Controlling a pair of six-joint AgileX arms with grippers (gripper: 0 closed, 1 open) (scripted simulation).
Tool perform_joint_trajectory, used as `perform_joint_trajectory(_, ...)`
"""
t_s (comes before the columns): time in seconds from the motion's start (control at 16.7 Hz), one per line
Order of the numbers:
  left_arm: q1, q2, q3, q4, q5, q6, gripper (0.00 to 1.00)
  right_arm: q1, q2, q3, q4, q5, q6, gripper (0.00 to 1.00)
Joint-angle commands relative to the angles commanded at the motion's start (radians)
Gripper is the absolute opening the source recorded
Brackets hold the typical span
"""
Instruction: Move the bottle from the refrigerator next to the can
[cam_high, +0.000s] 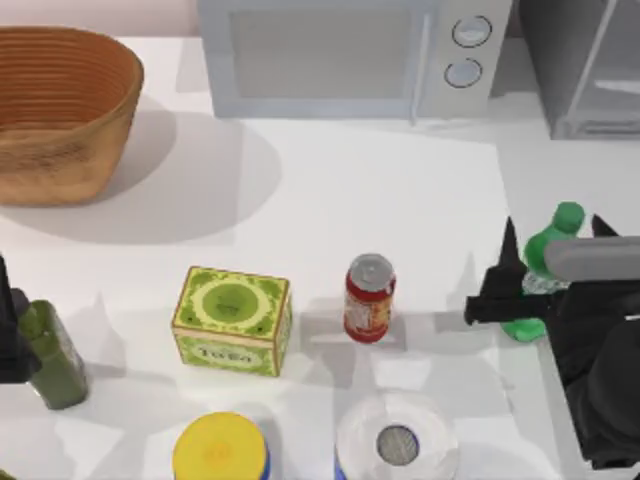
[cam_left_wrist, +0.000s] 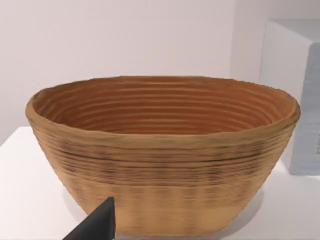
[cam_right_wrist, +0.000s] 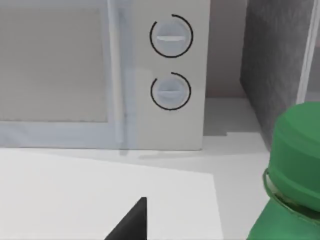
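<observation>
The right gripper (cam_high: 548, 262) has released the green soda bottle (cam_high: 545, 262) upright on the white counter (cam_high: 380, 190), its fingers open wide around the bottle's middle, to the right of the red can (cam_high: 369, 298) and somewhat apart from it. The grey refrigerator (cam_high: 585, 65) stands behind the bottle, beside the white microwave (cam_high: 350, 55). The left gripper (cam_high: 12, 330) sits parked left of the can, by the dark olive bottle (cam_high: 52, 355); whether it is open I cannot tell.

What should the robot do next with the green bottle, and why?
Probably leave the bottle where it stands and back the right gripper away. The right gripper seems to have let go of it near the table's right edge, apart from the can.
</observation>
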Motion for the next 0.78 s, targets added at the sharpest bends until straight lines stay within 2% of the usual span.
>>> perform_joint_trajectory(0.54, 0.0, 0.0, 0.0, 0.0, 0.0, 0.0, 1.0, 0.003, -0.001, -0.002, 0.001, 0.004, 0.0, 1.0)
perform_joint_trajectory(0.78, 0.0, 0.0, 0.0, 0.0, 0.0, 0.0, 1.0, 0.072, -0.031, -0.06, 0.022, 0.072, 0.008, 1.0)
